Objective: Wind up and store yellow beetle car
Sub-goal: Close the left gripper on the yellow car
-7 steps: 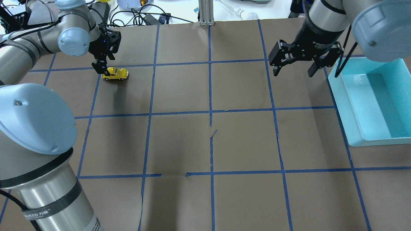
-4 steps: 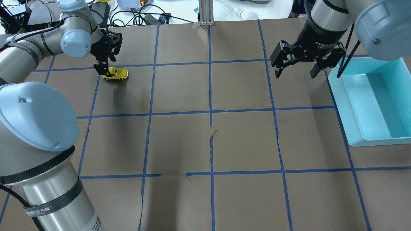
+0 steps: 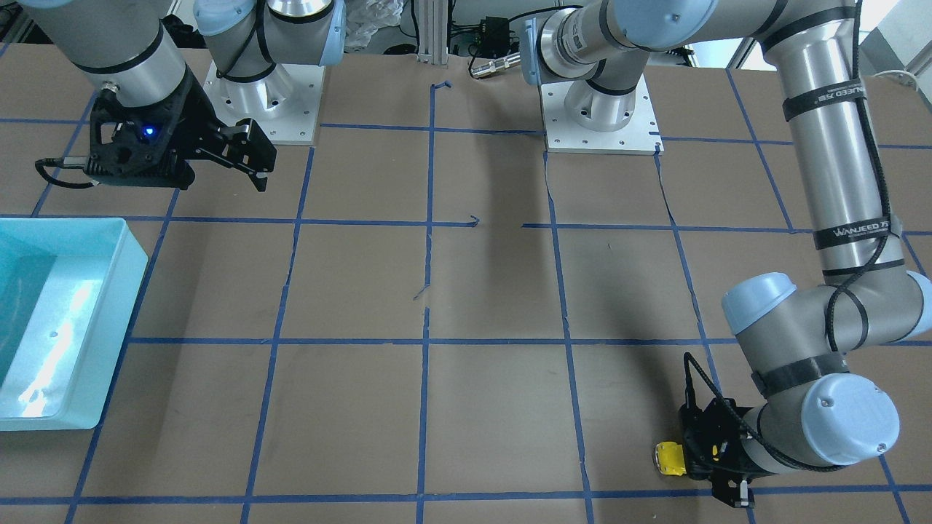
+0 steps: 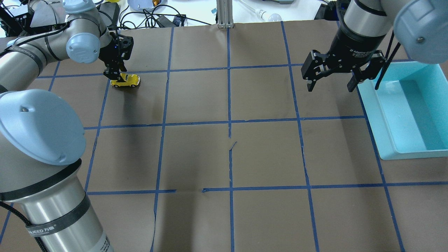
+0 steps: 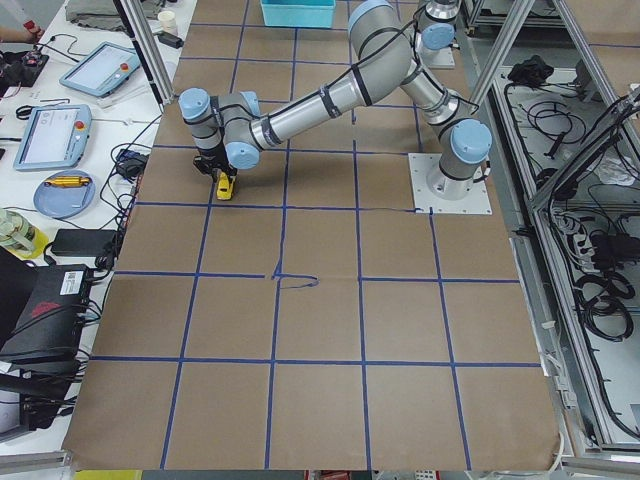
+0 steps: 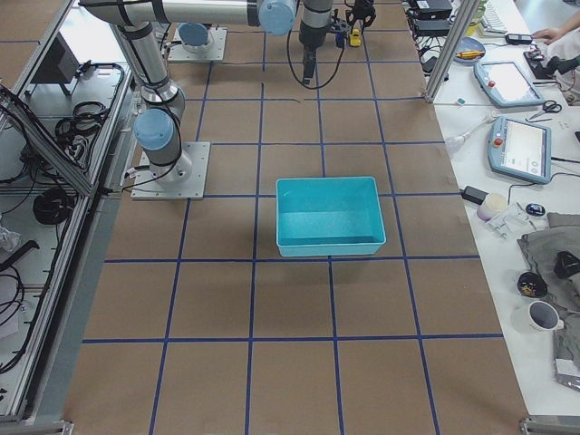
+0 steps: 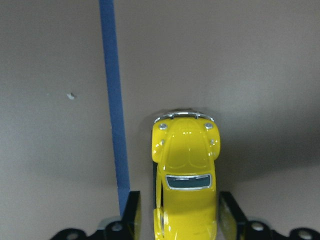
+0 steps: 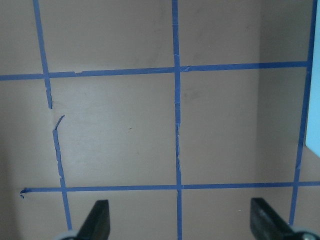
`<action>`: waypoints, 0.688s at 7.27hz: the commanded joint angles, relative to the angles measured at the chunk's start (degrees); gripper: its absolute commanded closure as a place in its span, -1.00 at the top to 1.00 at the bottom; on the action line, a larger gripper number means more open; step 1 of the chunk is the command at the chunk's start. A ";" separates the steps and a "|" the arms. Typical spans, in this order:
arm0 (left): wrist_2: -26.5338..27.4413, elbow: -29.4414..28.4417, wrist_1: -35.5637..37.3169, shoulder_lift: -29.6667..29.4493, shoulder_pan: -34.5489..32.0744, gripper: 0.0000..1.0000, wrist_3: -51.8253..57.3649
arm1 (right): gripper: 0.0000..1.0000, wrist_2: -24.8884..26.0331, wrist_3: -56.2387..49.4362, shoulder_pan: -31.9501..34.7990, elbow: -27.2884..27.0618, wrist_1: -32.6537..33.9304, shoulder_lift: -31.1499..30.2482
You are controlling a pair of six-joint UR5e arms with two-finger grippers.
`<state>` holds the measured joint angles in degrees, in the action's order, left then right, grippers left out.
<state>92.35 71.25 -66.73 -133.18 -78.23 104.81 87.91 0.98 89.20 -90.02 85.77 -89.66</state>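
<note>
The yellow beetle car [image 4: 126, 81] stands on the brown table at the far left, next to a blue tape line. It also shows in the front view [image 3: 668, 458] and the left wrist view [image 7: 185, 175]. My left gripper [image 4: 113, 74] is low over the car's rear end. Its fingers [image 7: 132, 215] straddle the rear with the jaws narrowly apart: a thin gap shows on one side and the other pad is near touching. My right gripper [image 4: 329, 87] is open and empty above the table, beside the bin.
A light-blue bin [image 4: 378, 115] sits at the table's right edge, seen too in the front view [image 3: 135, 291]; I see nothing in it. Blue tape lines grid the brown table, with breaks in the tape near the middle [image 4: 231, 145]. Cables and clutter lie beyond the far edge.
My left gripper has shifted slightly down over the car's rear. My right gripper has moved right and a little nearer, toward the bin. The car has not moved.
</note>
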 commanded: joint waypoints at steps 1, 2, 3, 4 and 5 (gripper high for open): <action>0.02 0.29 -0.07 0.29 0.00 0.08 -0.22 | 1.00 -0.01 0.42 0.53 -0.07 0.61 -1.04; -0.06 0.47 -0.07 0.20 -0.08 0.08 -0.22 | 1.00 0.07 0.33 0.53 -0.07 0.62 -0.87; 0.11 1.16 0.02 0.29 0.00 0.08 -0.30 | 1.00 0.16 0.33 0.53 -0.16 0.62 -0.78; 0.11 1.17 0.02 0.46 0.00 0.08 -0.22 | 1.00 -0.10 0.33 0.53 -0.25 0.62 -0.61; 0.11 1.17 0.02 0.46 0.00 0.06 -0.22 | 1.00 0.07 0.33 0.53 -0.25 0.62 -0.60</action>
<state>92.44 72.34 -66.72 -132.78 -78.24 104.57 87.93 1.32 89.73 -90.22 86.39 -90.33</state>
